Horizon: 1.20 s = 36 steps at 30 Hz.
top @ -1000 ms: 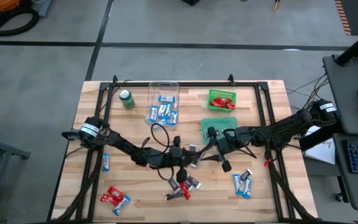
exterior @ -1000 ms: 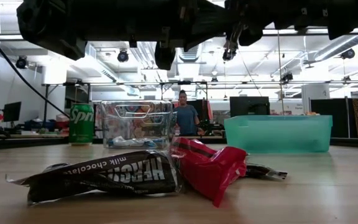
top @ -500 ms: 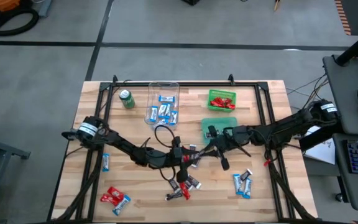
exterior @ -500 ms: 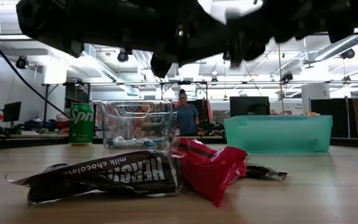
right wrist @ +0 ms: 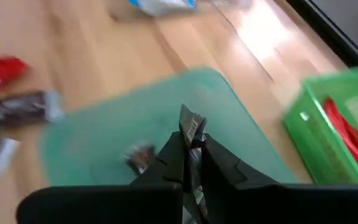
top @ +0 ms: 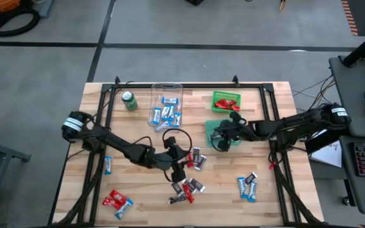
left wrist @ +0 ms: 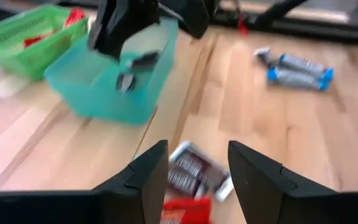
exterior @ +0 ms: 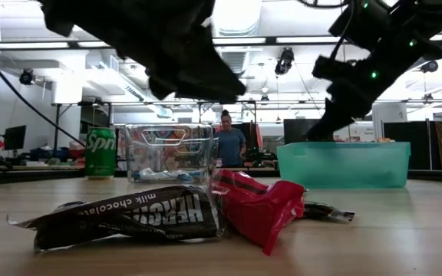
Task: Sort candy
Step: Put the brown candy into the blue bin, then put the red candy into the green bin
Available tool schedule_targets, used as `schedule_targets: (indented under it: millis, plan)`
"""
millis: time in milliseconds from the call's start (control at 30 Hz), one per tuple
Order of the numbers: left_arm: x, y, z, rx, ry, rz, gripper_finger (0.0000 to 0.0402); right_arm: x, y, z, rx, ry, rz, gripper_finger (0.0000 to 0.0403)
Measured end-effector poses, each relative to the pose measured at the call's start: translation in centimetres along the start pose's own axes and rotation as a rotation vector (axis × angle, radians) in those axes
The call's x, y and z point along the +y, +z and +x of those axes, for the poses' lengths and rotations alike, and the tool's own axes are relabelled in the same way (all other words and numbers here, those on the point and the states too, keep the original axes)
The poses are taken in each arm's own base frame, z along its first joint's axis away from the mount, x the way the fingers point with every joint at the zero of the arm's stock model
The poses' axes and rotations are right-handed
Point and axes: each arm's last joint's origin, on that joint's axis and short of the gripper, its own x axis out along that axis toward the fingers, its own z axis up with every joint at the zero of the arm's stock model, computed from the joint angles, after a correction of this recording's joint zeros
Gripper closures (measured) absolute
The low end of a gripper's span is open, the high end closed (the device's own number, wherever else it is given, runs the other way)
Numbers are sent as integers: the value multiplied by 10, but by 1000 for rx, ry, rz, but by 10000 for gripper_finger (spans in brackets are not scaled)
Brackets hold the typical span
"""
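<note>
We see a light wooden table [top: 144, 190] with a black frame, both dark arms reaching toward its middle. Toward the far edge stand a clear plastic box [top: 166, 104] holding blue-and-white bars, a shallow teal plastic bin [top: 211, 125], a small green mesh basket [top: 225, 102] with red-wrapped bars, and a green soda can [top: 129, 101].

Our right gripper [right wrist: 191, 149] hangs over the teal bin, its fingers clenched on a black-and-silver wrapped candy bar [right wrist: 191, 127]; another dark-wrapped piece [right wrist: 140, 155] lies inside the bin. Our left gripper [left wrist: 197, 158] hovers above the table's centre, its fingers spread and nothing between them, with black-and-silver bars [left wrist: 194, 174] lying on the wood just below.

Loose candy remains scattered: a cluster of dark and red bars [top: 185, 190] near the front centre, blue-and-white bars [top: 247, 187] at the front right, red and blue ones [top: 117, 202] at the front left, one blue bar [top: 108, 166] by the left frame.
</note>
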Motion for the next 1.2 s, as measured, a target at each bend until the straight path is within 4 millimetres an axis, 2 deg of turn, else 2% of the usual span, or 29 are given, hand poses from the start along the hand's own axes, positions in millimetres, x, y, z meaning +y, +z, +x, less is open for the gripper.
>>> schedule_targets:
  millis: [133, 267, 500, 633, 1033, 1200]
  plan:
    - [5, -2, -8, 80, 29, -1, 251, -5, -4, 3, 49, -30, 11, 364]
    - [7, -6, -10, 128, 49, -3, 251, -6, -4, 4, 47, -33, 13, 326]
    - [5, -19, 2, 143, 55, 12, 251, -5, 6, 1, 19, -32, 45, 251]
    - [3, -28, 9, 158, 52, 101, 250, -4, 18, -1, -12, -20, 58, 224]
    - [4, -32, 16, 175, -26, 560, 250, 3, 40, -12, -12, 202, 80, 207]
    - [12, -31, 21, 203, -80, 579, 250, 3, 47, -17, 0, 207, 90, 207]
